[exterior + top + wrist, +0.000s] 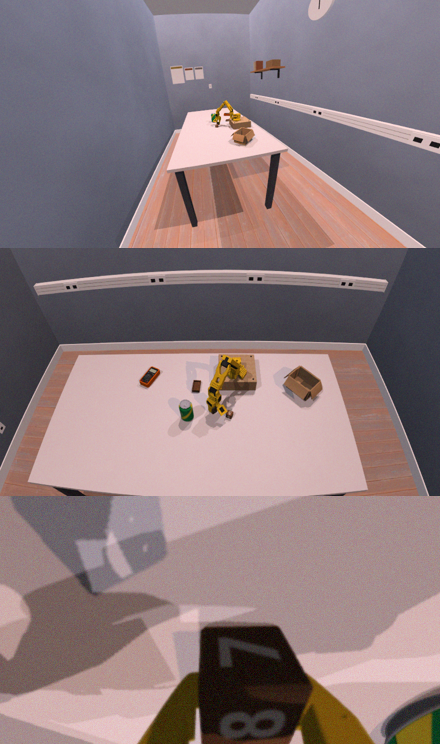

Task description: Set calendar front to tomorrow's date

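Observation:
My yellow gripper [250, 716] is shut on a dark brown digit cube [250, 681]; in the wrist view the cube shows a 7 on its far face and an 8 on the near face, with a yellow finger on each side. In the top view the gripper [222, 412] reaches down to the white table in front of the arm's base, with the cube [229, 414] at its tip. The small brown calendar tray [196, 386] lies apart, to the left of the arm. I can see a second cube just right of the gripper, but not the month's name.
A green can [186, 410] stands close to the left of the gripper and shows at the wrist view's lower right corner [415, 726]. An orange multimeter [149, 376] lies far left. An open cardboard box [302, 382] lies to the right. The arm stands on a wooden base [238, 375].

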